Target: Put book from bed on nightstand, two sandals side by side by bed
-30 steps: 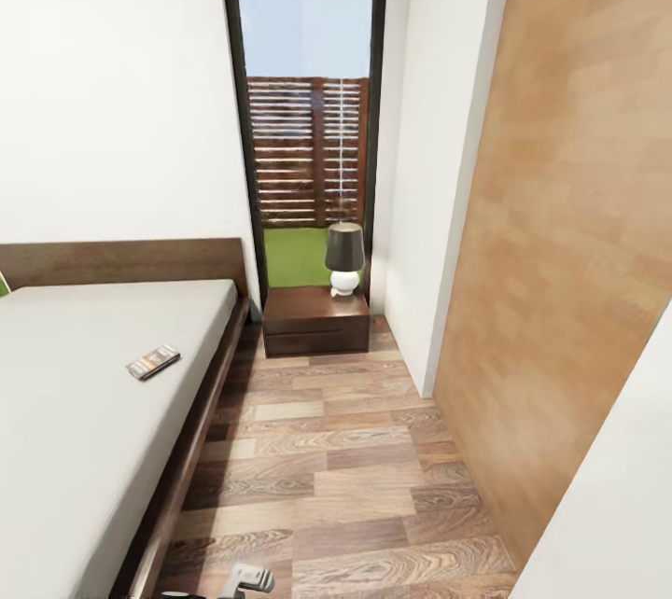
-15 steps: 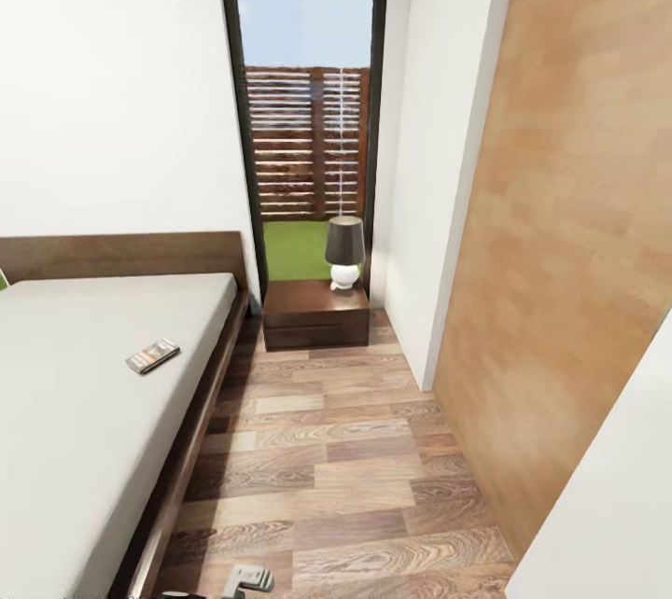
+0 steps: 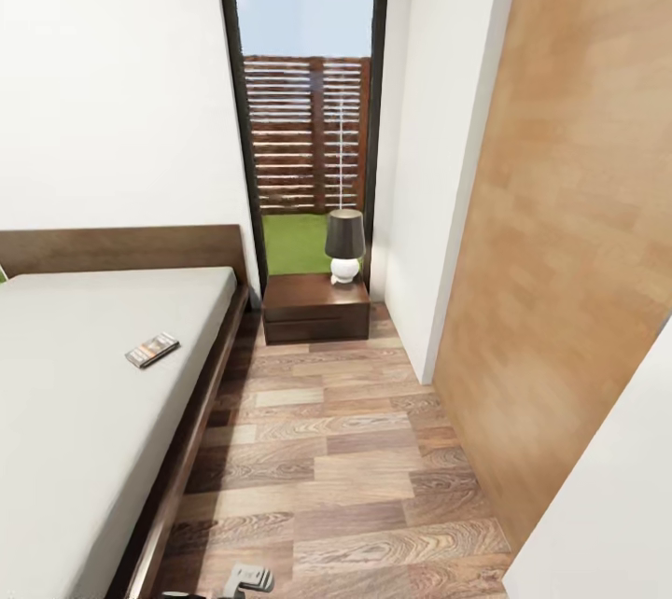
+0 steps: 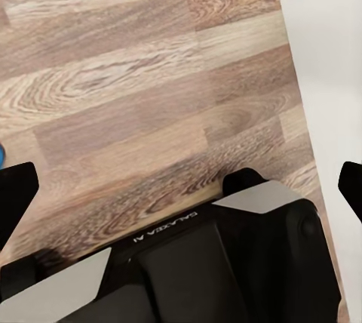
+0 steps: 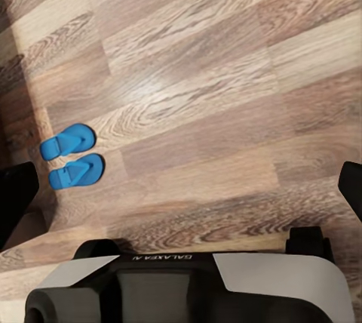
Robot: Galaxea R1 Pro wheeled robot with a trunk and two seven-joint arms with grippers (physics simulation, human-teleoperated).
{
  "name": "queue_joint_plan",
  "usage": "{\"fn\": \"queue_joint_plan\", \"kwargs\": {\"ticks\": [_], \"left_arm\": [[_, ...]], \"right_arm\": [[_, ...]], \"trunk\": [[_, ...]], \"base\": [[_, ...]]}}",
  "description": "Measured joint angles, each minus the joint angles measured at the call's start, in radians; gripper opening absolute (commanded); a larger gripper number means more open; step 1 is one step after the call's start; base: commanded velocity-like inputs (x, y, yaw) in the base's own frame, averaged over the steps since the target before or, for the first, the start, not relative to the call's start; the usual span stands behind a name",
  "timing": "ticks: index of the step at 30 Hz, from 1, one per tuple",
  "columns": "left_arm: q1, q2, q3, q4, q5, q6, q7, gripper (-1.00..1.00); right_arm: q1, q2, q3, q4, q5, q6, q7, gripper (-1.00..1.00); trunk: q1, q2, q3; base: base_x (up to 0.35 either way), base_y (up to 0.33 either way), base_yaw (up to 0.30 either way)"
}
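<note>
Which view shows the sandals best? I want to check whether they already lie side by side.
The right wrist view: both sandals lie whole on the wood floor, close together and roughly parallel. The left wrist view has just a blue sliver at the frame edge, possibly a sandal. The head view gives the bed and book instead.

Bright, even daylight fills the room, coming through the tall window (image 3: 303,104) at upper centre of the head view. White walls (image 3: 112,86) look almost blown out. A soft shadow darkens the floor (image 3: 345,459) along the bed frame (image 3: 182,450). Rendering is slightly soft, with wide-angle stretching toward the edges. Both wrist views are evenly lit, fairly sharp.
</note>
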Motion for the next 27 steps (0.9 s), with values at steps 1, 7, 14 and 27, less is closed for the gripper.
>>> {"fn": "queue_joint_plan", "kwargs": {"ticks": [1,7,14,27], "left_arm": [[0.000,0.000,0.000,0.000,0.000,0.000,0.000,1.00],[0.000,0.000,0.000,0.000,0.000,0.000,0.000,1.00],[0.000,0.000,0.000,0.000,0.000,0.000,0.000,1.00],[0.000,0.000,0.000,0.000,-0.001,0.001,0.000,1.00]], "right_arm": [[0.000,0.000,0.000,0.000,0.000,0.000,0.000,1.00],[0.000,-0.001,0.000,0.000,0.000,0.000,0.002,1.00],[0.000,0.000,0.000,0.000,0.000,0.000,0.003,1.00],[0.000,-0.001,0.000,0.000,0.000,0.000,0.003,1.00]], "trunk": [[0.000,0.000,-0.001],[0.000,0.000,-0.003],[0.000,0.000,-0.003],[-0.015,0.028,0.009]], "base": [[0.000,0.000,0.000],[0.000,0.000,0.000],[0.000,0.000,0.000],[0.000,0.000,0.000]]}}
